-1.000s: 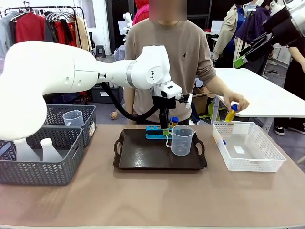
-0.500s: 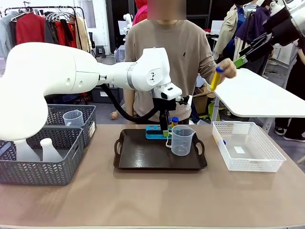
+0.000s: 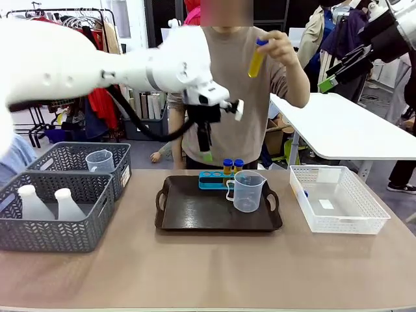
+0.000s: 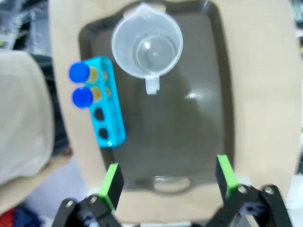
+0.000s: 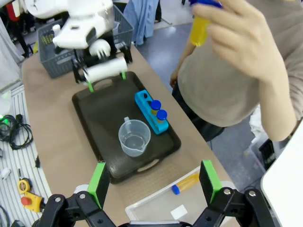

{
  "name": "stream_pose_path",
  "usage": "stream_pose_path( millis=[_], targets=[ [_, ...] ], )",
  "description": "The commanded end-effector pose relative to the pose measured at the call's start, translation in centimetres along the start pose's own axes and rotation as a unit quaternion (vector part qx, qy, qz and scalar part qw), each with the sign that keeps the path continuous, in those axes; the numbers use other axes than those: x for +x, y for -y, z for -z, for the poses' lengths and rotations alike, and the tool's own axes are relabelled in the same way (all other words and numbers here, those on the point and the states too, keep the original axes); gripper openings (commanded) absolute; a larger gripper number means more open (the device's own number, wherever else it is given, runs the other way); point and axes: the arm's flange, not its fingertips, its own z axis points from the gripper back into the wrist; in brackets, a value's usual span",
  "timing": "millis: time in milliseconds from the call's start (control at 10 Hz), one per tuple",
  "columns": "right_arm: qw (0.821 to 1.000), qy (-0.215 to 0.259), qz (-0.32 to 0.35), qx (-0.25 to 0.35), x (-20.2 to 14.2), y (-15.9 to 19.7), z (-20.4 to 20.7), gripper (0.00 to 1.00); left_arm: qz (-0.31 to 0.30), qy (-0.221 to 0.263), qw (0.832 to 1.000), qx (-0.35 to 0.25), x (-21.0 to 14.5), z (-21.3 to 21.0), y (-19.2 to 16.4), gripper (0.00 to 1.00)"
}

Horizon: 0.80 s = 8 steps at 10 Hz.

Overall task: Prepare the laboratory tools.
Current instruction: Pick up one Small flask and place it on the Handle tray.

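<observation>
A clear handled beaker [image 3: 247,191] and a blue rack [image 3: 218,179] stand on the dark tray [image 3: 195,214]. Two blue-capped tubes [image 3: 233,166] of yellow liquid sit in the rack's end holes. My left gripper [image 3: 206,155] hangs open above the tray, nothing between its fingers. From its wrist I look down on the beaker [image 4: 147,47], rack [image 4: 104,109] and tubes [image 4: 80,85]. The person's raised hand holds another tube [image 3: 257,60], also close in the right wrist view [image 5: 200,28]. My right gripper [image 3: 331,81] is open, high at the right.
A white mesh basket [image 3: 364,218] right of the tray holds one tube [image 5: 188,182]. Grey baskets [image 3: 58,231] at the left hold two white flasks [image 3: 29,203] and a second beaker [image 3: 99,160]. A white table stands behind at the right.
My left gripper rose up and left from the rack, leaving a second tube standing there. The person's hand lifted a tube from the white basket to head height.
</observation>
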Motion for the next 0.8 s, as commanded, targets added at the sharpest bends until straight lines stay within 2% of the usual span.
stream_pose_path(
  millis=[0,400,700],
  targets=[
    [1.000,0.008,-0.001,0.006,0.0,0.0,-0.1,1.00,-0.054,0.005,0.998,0.013,-3.6,-3.5,4.3,1.00],
    [1.000,0.008,-0.001,0.006,0.0,0.0,-0.1,1.00,-0.168,0.000,0.984,0.067,-9.5,-12.8,7.4,1.00],
    [1.000,0.008,-0.001,0.006,0.0,0.0,-0.1,1.00,-0.243,-0.013,0.965,0.102,-12.8,-16.5,8.3,1.00]
  ],
)
